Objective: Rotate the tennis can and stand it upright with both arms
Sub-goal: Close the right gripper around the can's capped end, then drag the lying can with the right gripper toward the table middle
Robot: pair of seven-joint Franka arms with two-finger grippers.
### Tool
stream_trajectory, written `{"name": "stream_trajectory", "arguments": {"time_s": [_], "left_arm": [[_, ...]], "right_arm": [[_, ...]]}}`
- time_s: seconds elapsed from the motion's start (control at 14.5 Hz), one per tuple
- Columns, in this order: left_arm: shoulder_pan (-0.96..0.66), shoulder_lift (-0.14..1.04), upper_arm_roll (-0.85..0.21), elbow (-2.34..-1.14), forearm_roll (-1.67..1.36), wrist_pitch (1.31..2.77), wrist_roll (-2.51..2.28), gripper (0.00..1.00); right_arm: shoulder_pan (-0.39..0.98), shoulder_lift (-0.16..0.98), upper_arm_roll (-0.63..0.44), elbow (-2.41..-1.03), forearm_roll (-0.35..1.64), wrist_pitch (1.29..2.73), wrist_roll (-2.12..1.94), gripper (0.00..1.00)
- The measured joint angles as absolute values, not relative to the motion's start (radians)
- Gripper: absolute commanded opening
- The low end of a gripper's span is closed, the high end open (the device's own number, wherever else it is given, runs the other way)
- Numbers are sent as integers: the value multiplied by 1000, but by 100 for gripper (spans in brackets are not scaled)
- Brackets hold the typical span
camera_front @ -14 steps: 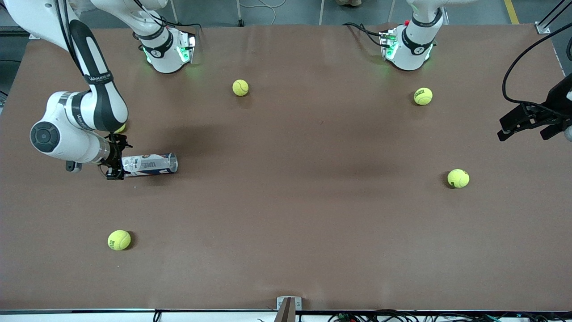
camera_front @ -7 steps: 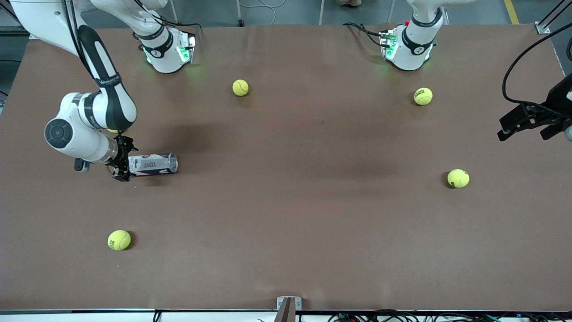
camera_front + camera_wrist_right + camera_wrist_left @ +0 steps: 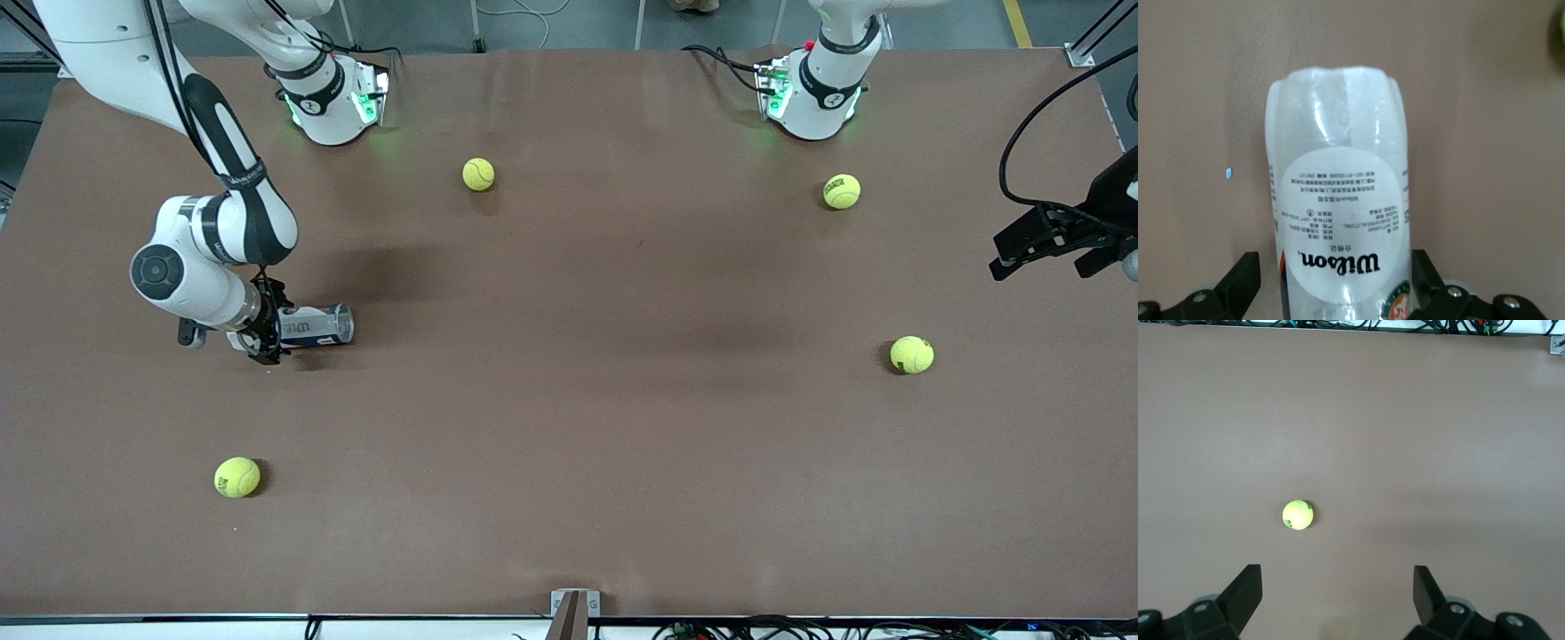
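The tennis can (image 3: 318,325), a clear tube with a white and navy label, lies on its side on the brown table toward the right arm's end. My right gripper (image 3: 270,325) is low at the can's end nearest that end of the table, open. Its fingers (image 3: 1241,280) stand on either side of the can (image 3: 1338,200), with a narrow gap at one side only. My left gripper (image 3: 1042,264) hangs open and waits over the table's edge at the left arm's end. Nothing is between its fingertips (image 3: 1245,590).
Several yellow-green tennis balls lie about the table: one (image 3: 478,174) near the right arm's base, one (image 3: 841,191) near the left arm's base, one (image 3: 911,354) under the left gripper's area, and one (image 3: 236,476) nearer the front camera than the can.
My right arm has moved along the can toward the left arm's end, so its open fingers reach farther over the can's end. The can and the left arm have not moved.
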State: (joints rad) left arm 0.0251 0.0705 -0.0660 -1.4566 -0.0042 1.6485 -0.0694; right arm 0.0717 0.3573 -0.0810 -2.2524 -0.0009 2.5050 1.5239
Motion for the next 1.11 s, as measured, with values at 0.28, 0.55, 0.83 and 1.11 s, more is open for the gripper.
{"name": "stream_trajectory", "arguments": {"time_s": [0.28, 0.55, 0.83, 1.11], "left_arm": [[25, 71, -66, -1457, -4, 1648, -69, 100], [25, 71, -66, -1457, -4, 1648, -69, 100], [25, 71, -66, -1457, -4, 1648, -69, 100], [25, 71, -66, -1457, -4, 1648, -69, 100]], "right_arm": [[87, 382, -81, -2254, -1, 2517, 1524, 59], [98, 374, -81, -2247, -1, 2491, 1524, 57], [141, 365, -77, -2205, 1, 2373, 1546, 56], [272, 334, -72, -2112, 39, 2265, 1646, 57]]}}
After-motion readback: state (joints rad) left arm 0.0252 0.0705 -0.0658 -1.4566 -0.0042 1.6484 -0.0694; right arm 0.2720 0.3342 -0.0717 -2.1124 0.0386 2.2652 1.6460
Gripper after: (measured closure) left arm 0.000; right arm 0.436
